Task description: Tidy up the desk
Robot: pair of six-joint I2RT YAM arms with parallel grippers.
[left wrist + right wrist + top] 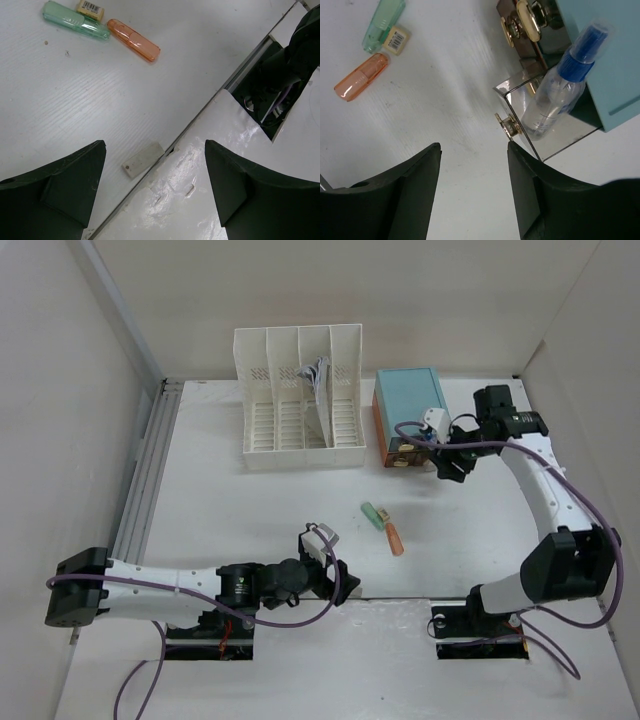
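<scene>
- The desk is filling the whole middle of the view, stretching from the arm bases at the near edge to the wall at the far side, and it is only partly tidy.
- A white file rack is standing at the far side with some papers sitting in one slot, so that part is looking sorted.
- To its right, a teal-topped drawer box is standing with its lower drawer pulled out, and a spray bottle with a blue top is leaning inside it.
- The right gripper is hovering just near of that drawer's front with its jaws apart and nothing between them; the drawer is, by my reading, waiting to be pushed shut.
- A green case, an orange case and a small eraser are lying loose together in the middle of the desk, not yet put away.
- The left gripper is hanging low by the near edge, jaws wide and holding nothing, with the loose items well apart from it on the far side.
- Judging from this, roughly half the tidying is remaining: the three small items and the drawer.
</scene>
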